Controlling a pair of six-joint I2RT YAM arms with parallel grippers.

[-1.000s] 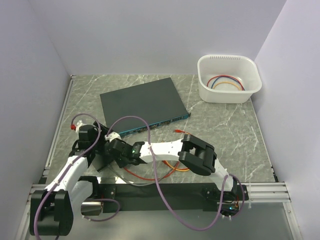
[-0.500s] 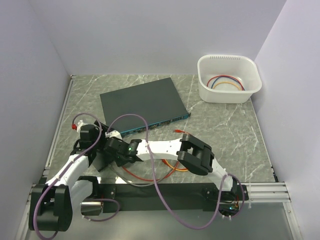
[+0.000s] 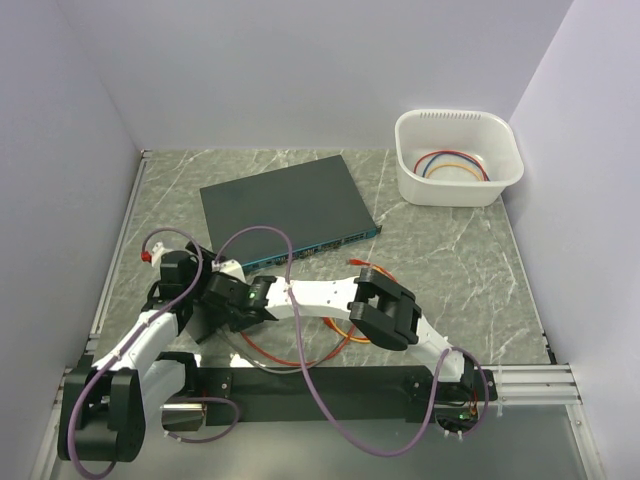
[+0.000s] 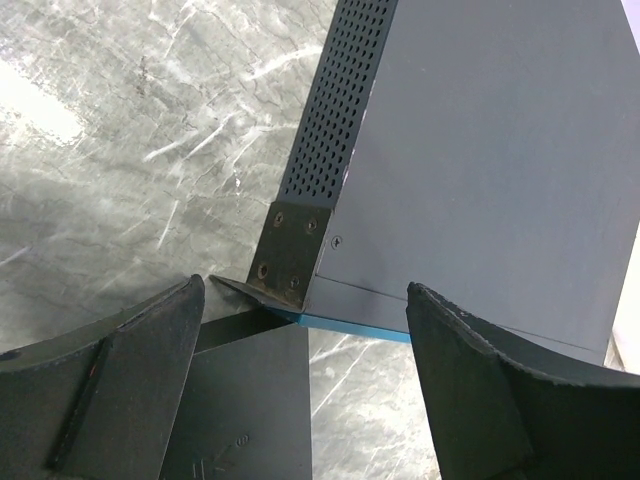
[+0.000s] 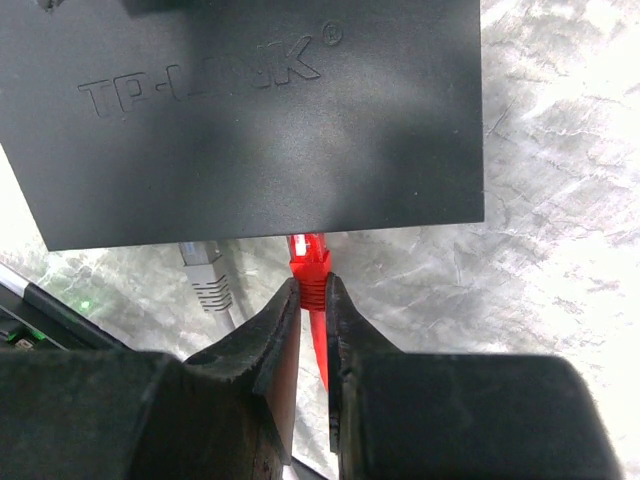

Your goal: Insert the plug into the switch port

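The switch (image 3: 285,205) is a large flat dark grey box with a teal-blue front edge (image 3: 320,245). It also shows in the left wrist view (image 4: 480,150). My right gripper (image 5: 312,300) is shut on a red plug (image 5: 308,262). The plug's tip is at the edge of a smaller black slab marked TP-LINK (image 5: 260,110), not at the switch. In the top view the right gripper (image 3: 220,300) lies low beside the left arm. My left gripper (image 4: 305,400) is open and empty, over the switch's near-left corner and the slab (image 4: 250,400).
A grey plug (image 5: 205,275) sits at the slab's edge, left of the red one. A red cable loop (image 3: 300,355) lies under the right arm, with its other end (image 3: 357,262) near the switch front. A white bin (image 3: 458,155) with coloured cables stands at the back right.
My right gripper has turned a little with the red plug, at the black slab, and the red cable loop lies in much the same place. The left arm has barely moved.
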